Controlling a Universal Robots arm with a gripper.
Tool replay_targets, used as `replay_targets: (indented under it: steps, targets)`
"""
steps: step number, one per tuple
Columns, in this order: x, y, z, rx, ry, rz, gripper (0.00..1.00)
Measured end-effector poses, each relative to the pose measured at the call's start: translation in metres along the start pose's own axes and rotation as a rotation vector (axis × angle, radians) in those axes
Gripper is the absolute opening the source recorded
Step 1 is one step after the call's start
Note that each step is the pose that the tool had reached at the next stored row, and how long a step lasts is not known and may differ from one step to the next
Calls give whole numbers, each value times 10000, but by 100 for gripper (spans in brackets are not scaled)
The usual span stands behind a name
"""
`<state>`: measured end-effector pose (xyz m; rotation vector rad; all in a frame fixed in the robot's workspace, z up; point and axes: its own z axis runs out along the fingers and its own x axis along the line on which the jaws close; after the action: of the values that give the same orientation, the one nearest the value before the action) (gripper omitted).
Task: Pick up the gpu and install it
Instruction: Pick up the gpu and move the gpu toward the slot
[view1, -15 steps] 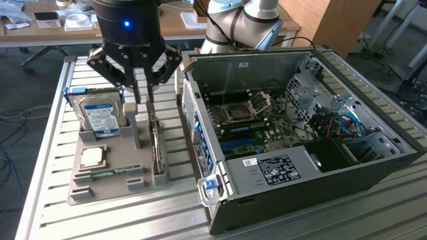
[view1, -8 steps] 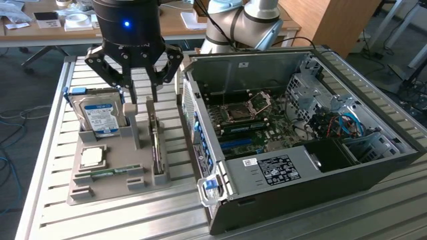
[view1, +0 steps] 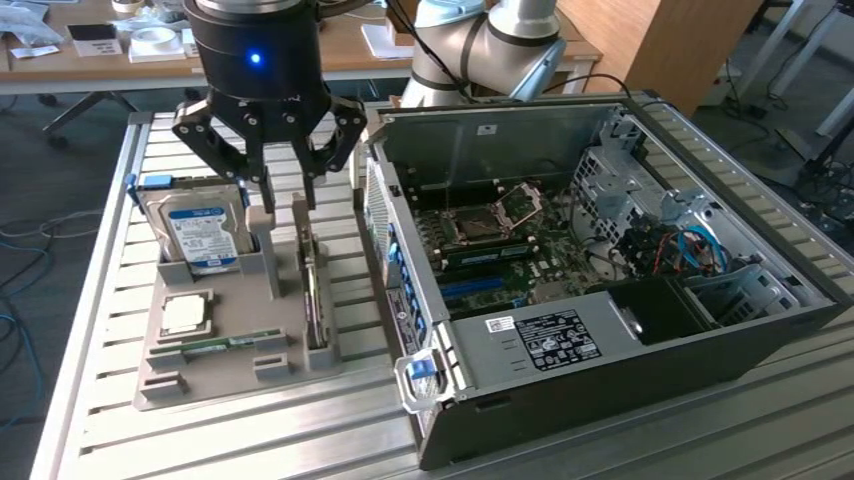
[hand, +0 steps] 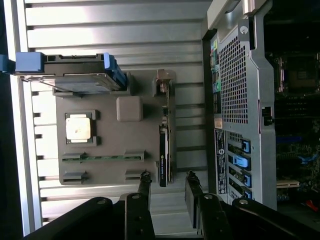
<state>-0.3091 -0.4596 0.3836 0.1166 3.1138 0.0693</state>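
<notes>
Two fingers (hand: 144, 184) of the gripper (view1: 287, 205) are standing well apart and gripping nothing. They are hanging just above the gpu (hand: 163, 152), seemingly one to each side of its thin top edge, which I am reading as a line-up for pinching the card across its flat faces. The gpu is sitting on edge in a narrow slot of the grey tray (hand: 107, 140), upright so both faces are staying reachable from above. That tray is also holding a hard drive (view1: 203, 235) standing in its own slot, a processor (view1: 184, 313) lying flat in a square recess, and a memory stick (view1: 220, 345) lying in a groove. Just beside the tray on the slatted table (view1: 267, 430), the computer case (view1: 641, 400) is lying on its side, uncovered, exposing the motherboard (view1: 534, 260). The gpu is not yet sitting in it.
</notes>
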Motion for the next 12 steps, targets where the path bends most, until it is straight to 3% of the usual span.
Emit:
replay_targets:
  steps: [12]
  targets:
    - [3, -6, 142, -1, -1, 0, 42]
